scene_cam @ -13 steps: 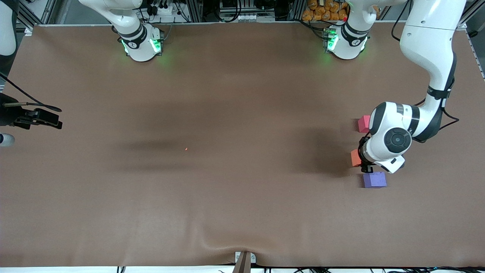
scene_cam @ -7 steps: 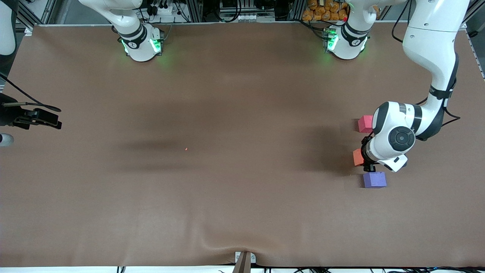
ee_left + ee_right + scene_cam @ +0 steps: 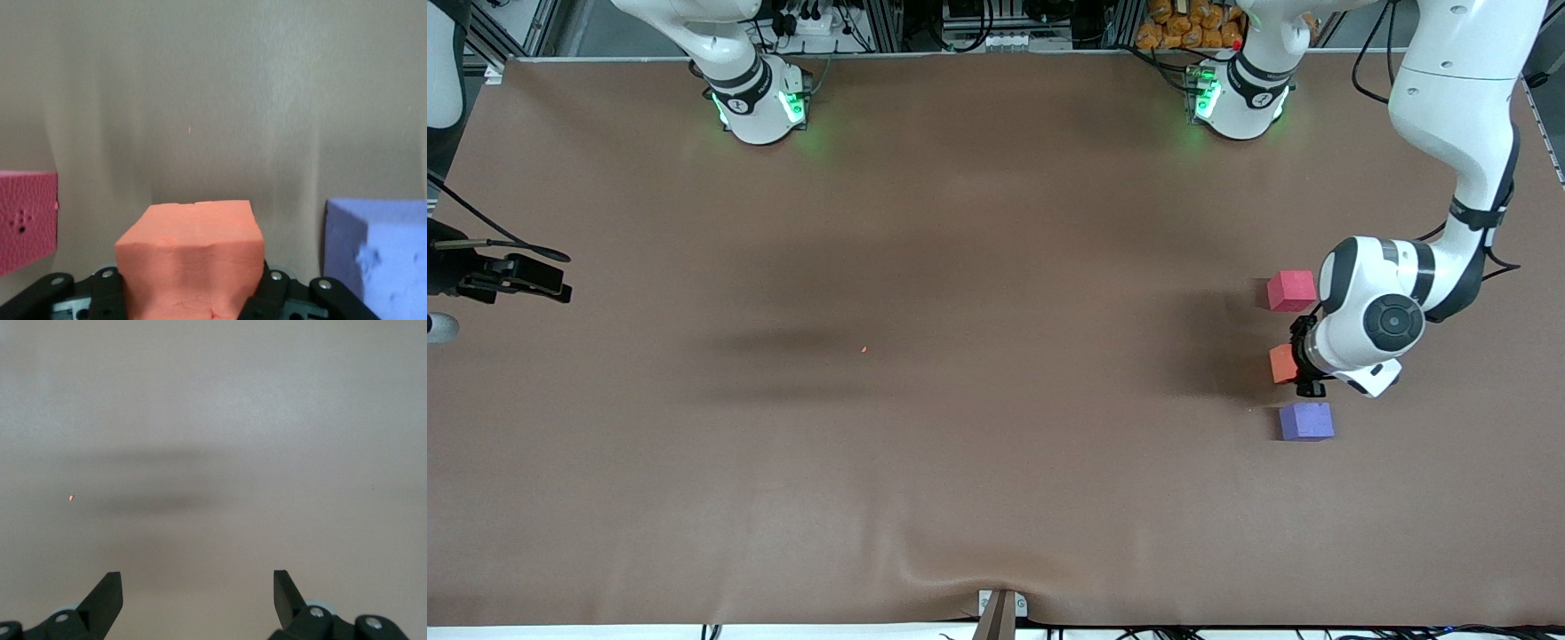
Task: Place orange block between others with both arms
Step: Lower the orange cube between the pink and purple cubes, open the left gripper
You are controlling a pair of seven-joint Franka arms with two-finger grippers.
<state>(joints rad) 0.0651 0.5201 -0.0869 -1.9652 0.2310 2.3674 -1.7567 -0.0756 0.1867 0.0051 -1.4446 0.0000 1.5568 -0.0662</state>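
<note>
The orange block (image 3: 1282, 363) (image 3: 190, 260) is clamped in my left gripper (image 3: 1303, 364) (image 3: 193, 300), which is shut on it. It sits in the gap between the others: the pinkish-red cube (image 3: 1290, 290) (image 3: 23, 220), farther from the front camera, and the purple cube (image 3: 1305, 420) (image 3: 377, 253), nearer to it. Both cubes rest on the brown table, apart from the orange block. The left wrist hides part of the orange block in the front view. My right gripper (image 3: 551, 277) (image 3: 198, 593) waits open and holds nothing, at the right arm's end of the table.
A brown mat (image 3: 996, 462) covers the table, with a wrinkle at its front edge by a small metal bracket (image 3: 1000, 609). A tiny orange speck (image 3: 863, 348) (image 3: 71, 498) lies mid-table. Both arm bases (image 3: 760, 107) (image 3: 1240, 98) glow green along the back edge.
My left gripper has carried the orange block a little toward the left arm's end of the table, more in line with the two cubes. The pinkish-red cube shows more fully. The right arm has not moved.
</note>
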